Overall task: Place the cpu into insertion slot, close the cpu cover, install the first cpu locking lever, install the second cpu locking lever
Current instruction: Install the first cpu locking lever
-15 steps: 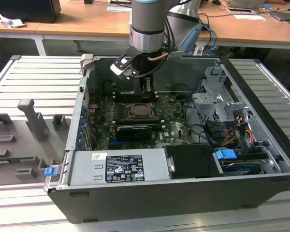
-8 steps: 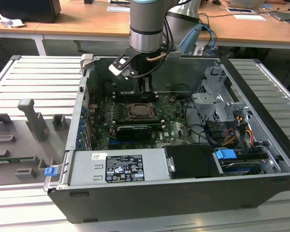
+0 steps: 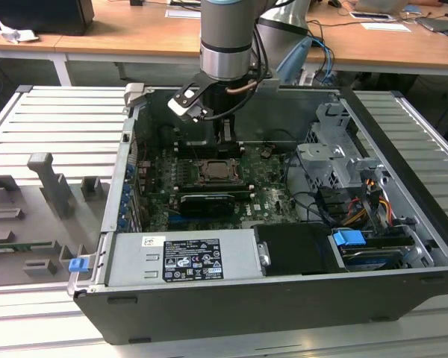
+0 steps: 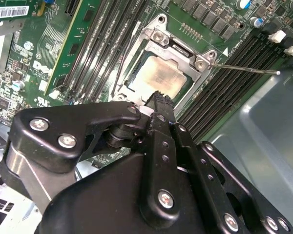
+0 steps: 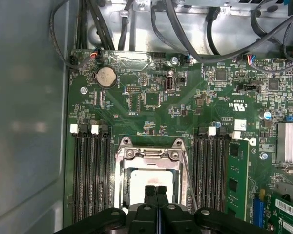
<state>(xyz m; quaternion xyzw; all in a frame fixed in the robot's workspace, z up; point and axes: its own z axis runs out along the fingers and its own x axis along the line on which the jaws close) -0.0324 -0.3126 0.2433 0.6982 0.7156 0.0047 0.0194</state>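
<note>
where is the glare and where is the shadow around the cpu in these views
second wrist view: a soft sheen lies on the cpu top, and the dark claw hides one edge; first wrist view: the cpu cover glints and the grey case wall shows hazy reflections; exterior view: the insertion slot sits in shade under the arm, while the desks behind are brighter.

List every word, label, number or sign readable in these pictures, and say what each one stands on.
White sticker on the power supply box: print too small to read.
Barcode label in the second wrist view: characters too small to read.
White lettering on the green circuit board: too fine to read reliably.
cpu top: no legible marking.
</note>
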